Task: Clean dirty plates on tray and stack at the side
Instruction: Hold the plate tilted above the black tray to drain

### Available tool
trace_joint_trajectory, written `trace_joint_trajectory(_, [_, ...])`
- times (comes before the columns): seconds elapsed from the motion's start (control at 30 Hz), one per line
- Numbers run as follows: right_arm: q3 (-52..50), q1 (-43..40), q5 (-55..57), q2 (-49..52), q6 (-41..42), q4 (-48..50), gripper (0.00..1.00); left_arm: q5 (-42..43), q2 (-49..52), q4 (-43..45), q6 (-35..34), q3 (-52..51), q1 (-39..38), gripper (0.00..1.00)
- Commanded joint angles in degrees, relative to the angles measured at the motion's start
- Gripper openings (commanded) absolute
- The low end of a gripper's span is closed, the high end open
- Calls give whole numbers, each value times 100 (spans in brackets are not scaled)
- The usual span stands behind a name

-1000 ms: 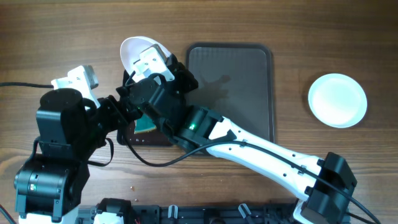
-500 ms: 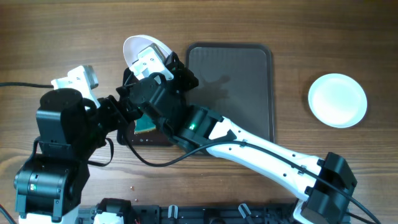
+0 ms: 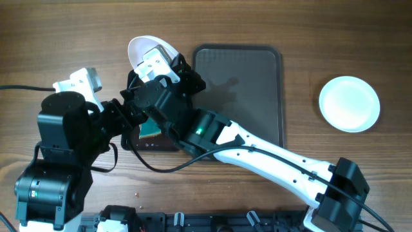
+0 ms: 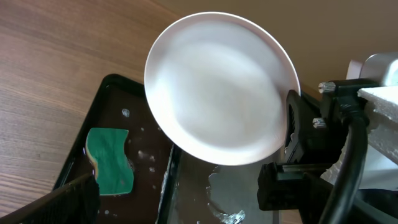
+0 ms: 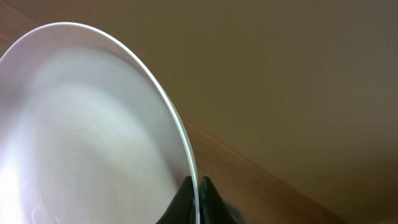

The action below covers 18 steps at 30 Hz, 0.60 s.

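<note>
My right gripper (image 5: 196,186) is shut on the rim of a white plate (image 5: 81,137) and holds it tilted in the air, left of the large brown tray (image 3: 238,90). The plate also shows in the overhead view (image 3: 145,50) and in the left wrist view (image 4: 217,87), where its face looks free of marks. The brown tray holds nothing. Another white plate (image 3: 349,103) lies on the table at the far right. My left gripper (image 3: 132,122) sits beside the right gripper, at about the same height. It looks open and empty, with one finger (image 4: 74,199) showing.
A small glossy black tray (image 4: 118,87) with a teal sponge (image 4: 111,160) and water drops lies under the held plate. The right arm (image 3: 257,151) crosses the front of the table diagonally. The left arm base (image 3: 58,148) stands at the left.
The held plate has shifted very slightly to the right. Both arms are otherwise still.
</note>
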Motion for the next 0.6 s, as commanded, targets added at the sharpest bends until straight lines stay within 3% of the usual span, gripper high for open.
trace_joint_trajectory(0.0, [133, 52, -144, -92, 146, -2, 4, 24, -13, 13, 48, 85, 15, 100])
trace_joint_trajectory(0.1, [120, 125, 157, -57, -476, 122, 4, 24, -13, 13, 48, 85, 15, 100])
trace_joint_trajectory(0.17, [120, 72, 470, -39, -70, 369, 4, 24, -13, 13, 48, 85, 15, 100])
trace_joint_trajectory(0.27, [118, 120, 203, -37, -459, 391, 4, 24, -13, 13, 48, 85, 15, 100])
trace_joint_trajectory(0.37, [116, 50, 361, -17, 173, 404, 4, 24, -13, 13, 48, 85, 15, 100])
trace_joint_trajectory(0.47, [116, 87, 192, -11, -192, 269, 4, 24, -13, 13, 50, 85, 15, 100])
trace_joint_trajectory(0.5, [116, 33, 588, 7, 11, 385, 4, 24, -13, 13, 48, 85, 15, 100])
trace_joint_trajectory(0.57, [116, 33, 212, 4, 190, 240, 4, 24, -13, 13, 50, 85, 15, 100])
